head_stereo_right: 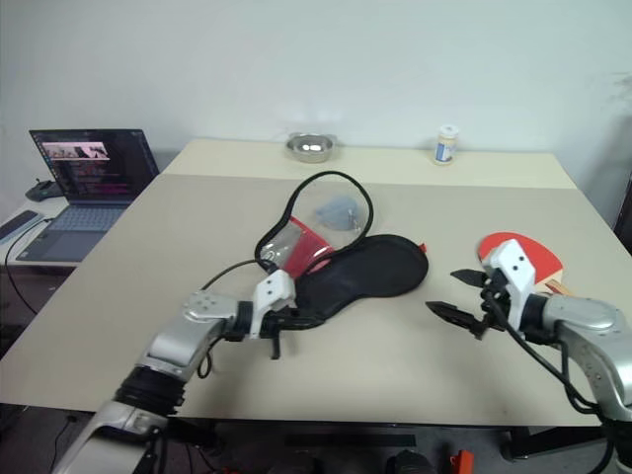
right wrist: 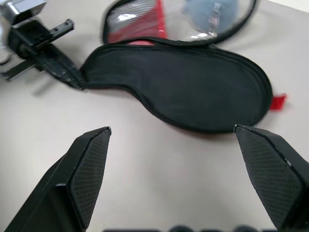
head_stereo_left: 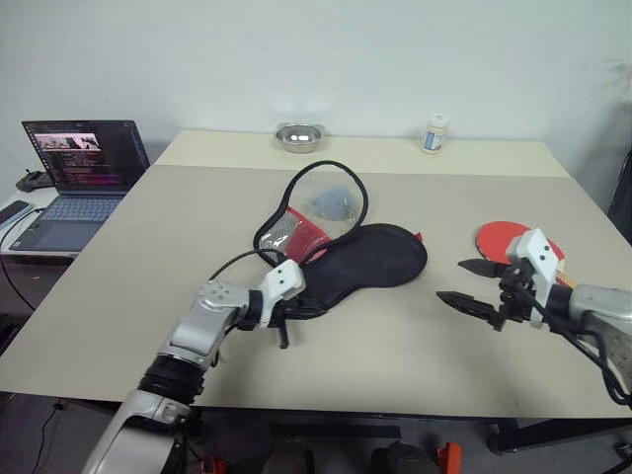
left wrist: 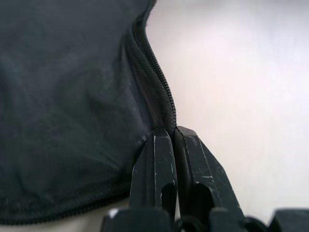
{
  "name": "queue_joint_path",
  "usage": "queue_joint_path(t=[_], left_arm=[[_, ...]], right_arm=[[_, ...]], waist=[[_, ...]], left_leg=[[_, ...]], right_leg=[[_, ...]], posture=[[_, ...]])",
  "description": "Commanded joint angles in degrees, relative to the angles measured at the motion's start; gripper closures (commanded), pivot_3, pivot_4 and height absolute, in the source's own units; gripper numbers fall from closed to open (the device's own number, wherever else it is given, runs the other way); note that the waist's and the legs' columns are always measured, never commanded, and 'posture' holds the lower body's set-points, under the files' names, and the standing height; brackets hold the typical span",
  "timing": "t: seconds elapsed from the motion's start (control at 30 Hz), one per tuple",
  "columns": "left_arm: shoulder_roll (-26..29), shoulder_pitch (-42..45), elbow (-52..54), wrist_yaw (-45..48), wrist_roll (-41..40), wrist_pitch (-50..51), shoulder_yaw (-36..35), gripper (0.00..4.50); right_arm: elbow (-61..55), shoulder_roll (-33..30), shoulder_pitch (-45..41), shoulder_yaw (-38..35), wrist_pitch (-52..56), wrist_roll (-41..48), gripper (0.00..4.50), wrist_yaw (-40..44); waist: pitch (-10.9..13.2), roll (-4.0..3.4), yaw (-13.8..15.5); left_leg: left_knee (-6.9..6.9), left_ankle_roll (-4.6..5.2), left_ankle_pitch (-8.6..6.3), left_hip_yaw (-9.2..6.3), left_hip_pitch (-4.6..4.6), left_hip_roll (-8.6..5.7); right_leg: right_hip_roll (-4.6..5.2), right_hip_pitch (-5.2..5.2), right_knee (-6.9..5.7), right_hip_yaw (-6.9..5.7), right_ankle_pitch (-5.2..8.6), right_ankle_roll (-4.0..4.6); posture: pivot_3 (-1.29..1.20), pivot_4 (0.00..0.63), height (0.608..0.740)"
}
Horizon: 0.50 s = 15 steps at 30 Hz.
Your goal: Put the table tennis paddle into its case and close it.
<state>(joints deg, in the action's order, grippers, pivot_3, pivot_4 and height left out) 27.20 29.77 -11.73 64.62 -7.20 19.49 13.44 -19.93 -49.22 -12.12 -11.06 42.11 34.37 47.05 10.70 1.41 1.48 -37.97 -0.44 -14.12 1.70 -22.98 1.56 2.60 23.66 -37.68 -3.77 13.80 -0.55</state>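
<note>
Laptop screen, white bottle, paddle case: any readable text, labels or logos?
None can be read.
Open grey laptop: lines of text on its dark screen, too small to read.
Small white bottle with a blue label: print too small.
Black and red fabric paddle case: no legible logo.

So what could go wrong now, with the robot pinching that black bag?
The left gripper is shut on just the narrow zip edge of the case, so the fabric might slip out, or the whole case could drag across the table if pulled. The table tennis paddle lies behind the open right gripper, close to the table's side, so a clumsy reach might nudge it off.
</note>
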Motion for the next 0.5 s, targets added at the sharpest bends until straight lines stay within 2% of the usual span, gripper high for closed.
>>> queue_joint_path(t=[0.03, 0.23, 0.37, 0.5], left_arm=[[-6.32, 3.62, 1.91, -4.47, -0.04, 5.06, 2.69, 4.46], [-16.6, 11.1, -8.31, -15.9, 3.73, 6.23, 2.86, 4.46], [-18.28, 12.33, -10.39, -16.6, 3.96, 4.77, 3.04, 4.46], [-16.08, 11.09, -7.25, -15.47, 3.4, 4.46, 2.13, 3.47]], right_arm=[[1.58, -2.82, -0.13, -3.29, -2.33, -0.67, 0.0, 2.74], [2.16, -3.71, -0.97, -4.23, -2.69, -0.41, 0.0, 3.63], [1.44, -2.59, -1.59, -4.96, -1.31, 1.12, 0.0, 2.72], [0.5, -1.83, -0.5, -3.48, -2.43, -0.01, 0.0, 2.12]], waist=[[0.0, 0.0, 0.01], [0.03, 0.06, -0.14], [0.04, 0.07, -0.68], [0.04, 0.07, -0.7]], left_leg=[[0.0, 0.01, 0.0, -0.01, 0.0, 0.0], [0.0, 0.01, 0.0, -0.07, -0.01, 0.02], [0.03, 0.02, -0.01, -0.02, 0.02, 0.05], [0.05, 0.01, -0.01, -0.08, 0.02, 0.1]], right_leg=[[-0.01, 0.0, 0.02, -0.01, 0.0, 0.0], [-0.1, 0.0, 0.0, -0.03, 0.0, -0.01], [-0.25, 0.0, 0.03, 0.03, 0.0, -0.01], [-0.4, 0.02, 0.03, 0.0, 0.01, 0.02]], posture=[[0.0, 0.15, 0.74], [0.0, 0.15, 0.74], [0.0, 0.15, 0.74], [0.0, 0.15, 0.74]])
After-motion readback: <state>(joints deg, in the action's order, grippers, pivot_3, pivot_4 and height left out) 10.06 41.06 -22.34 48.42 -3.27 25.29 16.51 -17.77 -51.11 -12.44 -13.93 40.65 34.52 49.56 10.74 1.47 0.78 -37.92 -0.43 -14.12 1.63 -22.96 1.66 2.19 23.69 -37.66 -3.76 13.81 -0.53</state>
